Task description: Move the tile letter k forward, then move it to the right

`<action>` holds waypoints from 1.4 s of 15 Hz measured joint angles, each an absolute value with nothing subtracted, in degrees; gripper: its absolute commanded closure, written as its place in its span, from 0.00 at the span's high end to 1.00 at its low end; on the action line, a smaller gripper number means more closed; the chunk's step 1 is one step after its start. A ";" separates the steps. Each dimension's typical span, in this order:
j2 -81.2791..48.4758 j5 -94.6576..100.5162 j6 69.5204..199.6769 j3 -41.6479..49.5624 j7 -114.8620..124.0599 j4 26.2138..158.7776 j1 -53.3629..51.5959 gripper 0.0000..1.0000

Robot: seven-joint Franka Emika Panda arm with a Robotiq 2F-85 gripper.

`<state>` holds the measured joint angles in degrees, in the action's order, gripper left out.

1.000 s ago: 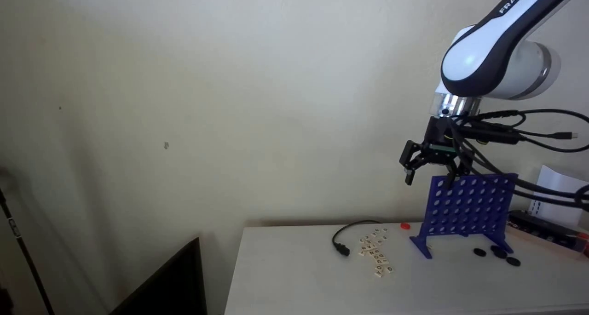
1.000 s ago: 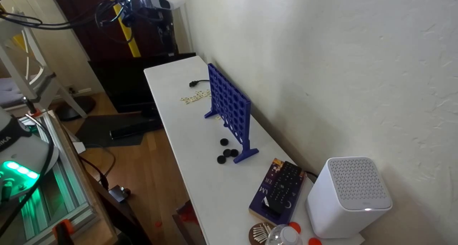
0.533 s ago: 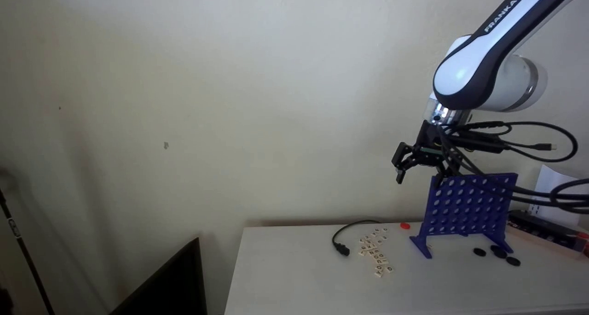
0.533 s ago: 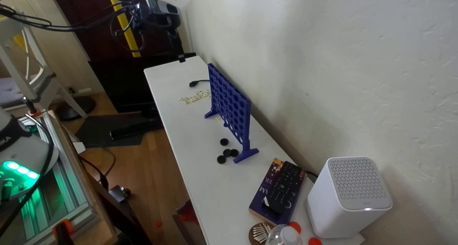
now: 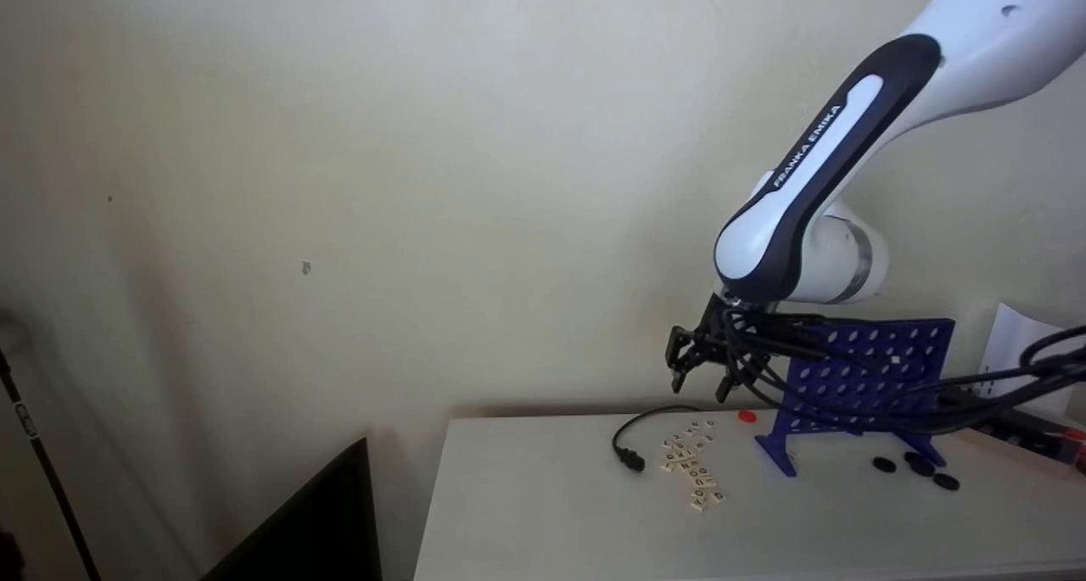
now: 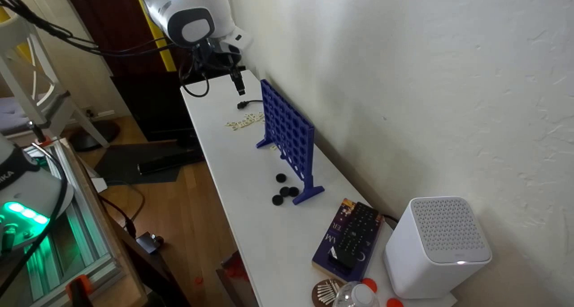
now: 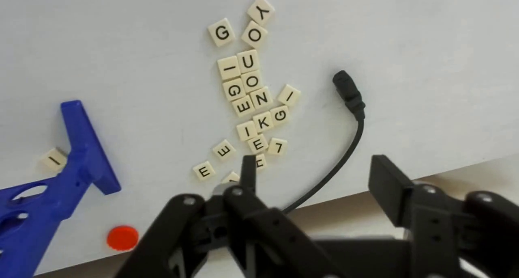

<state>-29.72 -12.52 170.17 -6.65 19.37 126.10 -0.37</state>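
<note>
The tile letter K (image 7: 263, 122) is a small cream tile with a black letter. It lies flat in a cluster of letter tiles in the wrist view, against an I tile (image 7: 247, 130) and a G tile (image 7: 279, 115), with an E tile (image 7: 257, 143) just below. The cluster shows in both exterior views (image 5: 691, 471) (image 6: 244, 121), where single letters are too small to read. My gripper (image 7: 314, 176) is open and empty, above the table near the wall. It also shows in both exterior views (image 5: 701, 388) (image 6: 240, 91). Its left finger hides part of some tiles in the wrist view.
A blue upright game frame (image 5: 865, 377) stands beside the tiles, with an I tile (image 7: 54, 160) by its foot. A black cable plug (image 7: 349, 93) lies on the tiles' other side. A red disc (image 7: 122, 238) lies near the table's wall edge. Black discs (image 6: 284, 191) lie farther along.
The arm and open gripper have moved down towards the table and, in an exterior view, to the left, away from above the blue frame. The tiles have not moved.
</note>
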 measured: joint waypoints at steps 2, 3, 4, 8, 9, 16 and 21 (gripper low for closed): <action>-34.66 -12.53 170.17 -6.74 18.63 121.75 -0.18 0.30; -37.02 -12.53 170.17 -6.74 18.20 119.68 0.06 0.22; -39.16 -12.53 170.16 -6.74 17.73 117.88 0.36 0.15; -46.38 -12.53 169.94 -6.00 17.18 112.20 0.77 0.12; -47.23 -12.53 170.06 -5.75 17.18 111.79 0.67 0.05; -47.34 -12.53 170.09 -5.51 17.18 111.73 0.43 0.00; -49.39 -12.53 170.09 -4.88 17.18 110.86 -0.48 0.00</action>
